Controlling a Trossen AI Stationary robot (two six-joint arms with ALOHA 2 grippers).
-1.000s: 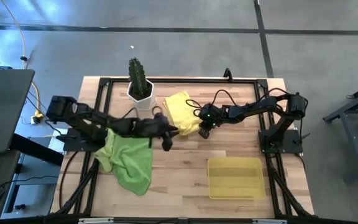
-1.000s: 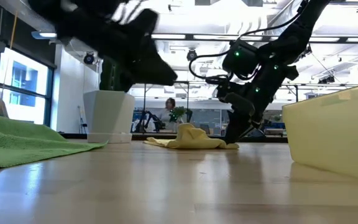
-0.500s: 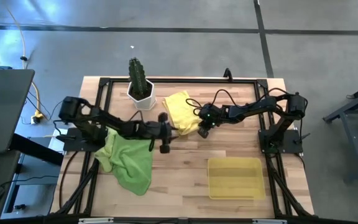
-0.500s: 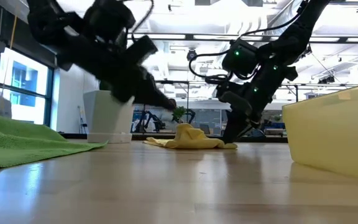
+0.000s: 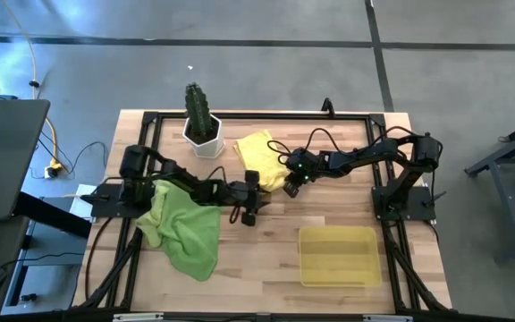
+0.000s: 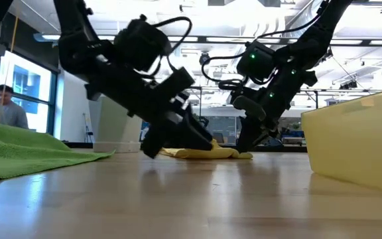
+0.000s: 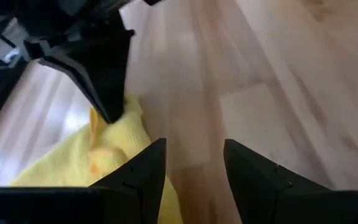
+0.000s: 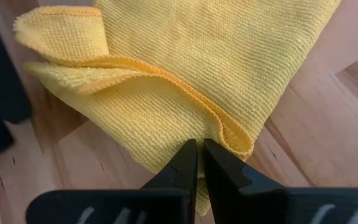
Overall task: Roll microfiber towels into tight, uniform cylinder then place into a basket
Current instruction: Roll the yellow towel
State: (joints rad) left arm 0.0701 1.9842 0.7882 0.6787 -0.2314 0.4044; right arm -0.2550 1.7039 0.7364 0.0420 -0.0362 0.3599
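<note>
A: What's changed since a second back?

B: The left claw (image 5: 251, 199) has slid right along the counter (image 5: 266, 259) to the near edge of the yellow towel (image 5: 260, 157), and its fingers have opened partway, nothing between them. The right claw (image 5: 291, 183) hasn't moved, fingers together on the yellow towel's right-hand edge.

A: Is it actually gripping?

B: In the right wrist view the tips (image 8: 191, 163) meet over the hem of the towel (image 8: 185, 68), pinched shut on it. In the left wrist view the open fingers (image 7: 143, 169) frame bare wood and a corner of yellow cloth (image 7: 114, 162).

A: Anything hard to read?

B: In the low view the left arm covers part of the yellow towel (image 6: 224, 153). The green towel heap (image 5: 186, 228) is bunched under the left arm, can't tell if it's one cloth or two.

A: Counts?

B: One yellow towel, one green heap, one yellow basket (image 5: 339, 257) at the near right with nothing in it, one cactus pot (image 5: 202, 132) at the back. One person (image 6: 5, 109) at far left in the low view.
</note>
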